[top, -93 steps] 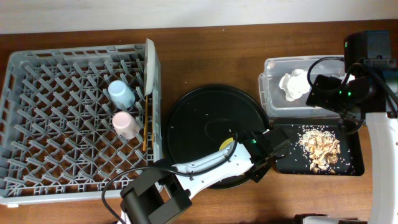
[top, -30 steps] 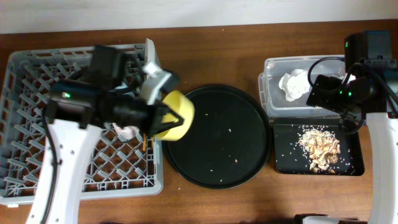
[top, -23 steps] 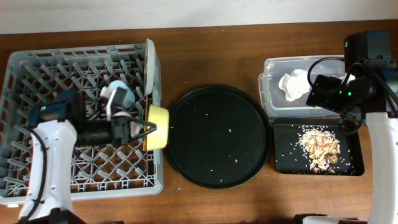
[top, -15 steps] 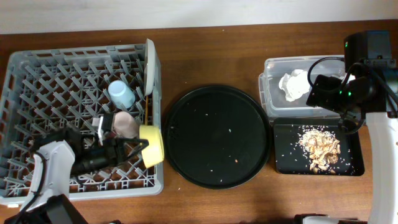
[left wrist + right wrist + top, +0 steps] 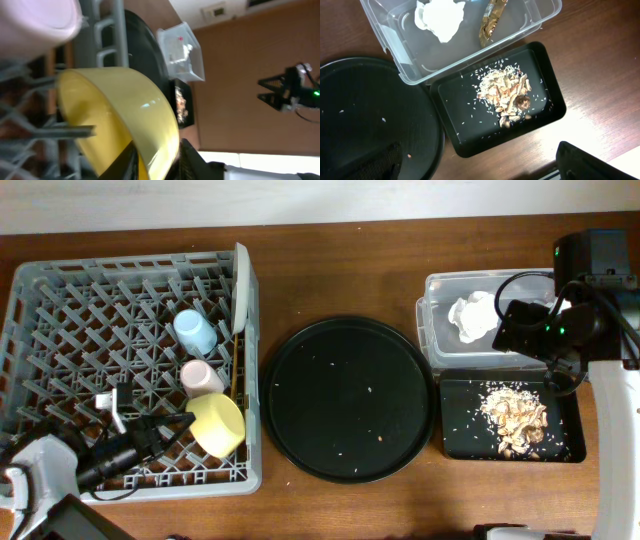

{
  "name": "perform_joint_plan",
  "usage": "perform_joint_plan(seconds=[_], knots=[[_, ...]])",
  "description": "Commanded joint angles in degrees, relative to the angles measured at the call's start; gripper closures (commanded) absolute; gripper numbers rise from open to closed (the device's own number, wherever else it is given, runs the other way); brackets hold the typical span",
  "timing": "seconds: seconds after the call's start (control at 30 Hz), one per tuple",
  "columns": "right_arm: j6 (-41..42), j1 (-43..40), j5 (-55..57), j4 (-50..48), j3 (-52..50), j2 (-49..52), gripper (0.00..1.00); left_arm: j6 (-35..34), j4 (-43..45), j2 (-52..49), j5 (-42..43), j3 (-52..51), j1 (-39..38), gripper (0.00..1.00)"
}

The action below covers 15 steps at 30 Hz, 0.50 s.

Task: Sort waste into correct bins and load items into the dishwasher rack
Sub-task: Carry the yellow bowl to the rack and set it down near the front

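My left gripper [image 5: 188,426] [image 5: 155,161] is opening at the rim of the yellow bowl [image 5: 218,425] [image 5: 125,112], which lies tilted in the front right corner of the grey dishwasher rack [image 5: 60,280]. The pink cup [image 5: 200,377] [image 5: 40,20], the blue cup [image 5: 195,332], the chopsticks [image 5: 234,385] and the upright plate [image 5: 240,280] are in the rack. My right gripper [image 5: 522,328] [image 5: 485,170] is open above the bins. The white tissue [image 5: 440,17] and the gold-brown wrapper [image 5: 492,22] lie in the clear tub [image 5: 540,15]. The food scraps [image 5: 505,92] lie in the black tray [image 5: 550,100].
A large round black tray [image 5: 350,400] with a few crumbs sits between the rack and the bins. The clear tub [image 5: 440,290] and the black tray [image 5: 570,440] stand one behind the other at the right. Bare wooden table runs along the back and front.
My left gripper carried the yellow bowl from the round tray into the rack and down to its front right corner. The left arm drew back to the lower left. The right arm stayed still.
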<state>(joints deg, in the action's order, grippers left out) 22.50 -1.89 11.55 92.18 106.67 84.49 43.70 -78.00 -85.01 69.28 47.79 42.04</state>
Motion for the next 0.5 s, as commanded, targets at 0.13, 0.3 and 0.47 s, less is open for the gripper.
perform_joint_plan(seconds=[0.13,0.3,0.47], knots=[[0.3,-0.1,0.7,0.0,0.6,-0.3,0.01,0.7,-8.3,0.3,-1.6,8.0,4.7,0.01],[0.3,-0.1,0.7,0.0,0.6,-0.3,0.01,-1.4,-13.3,9.5,-1.2,14.3,4.5,0.01],[0.3,-0.1,0.7,0.0,0.6,-0.3,0.01,-39.2,12.1,26.6,-22.8,15.6,3.5,0.01]])
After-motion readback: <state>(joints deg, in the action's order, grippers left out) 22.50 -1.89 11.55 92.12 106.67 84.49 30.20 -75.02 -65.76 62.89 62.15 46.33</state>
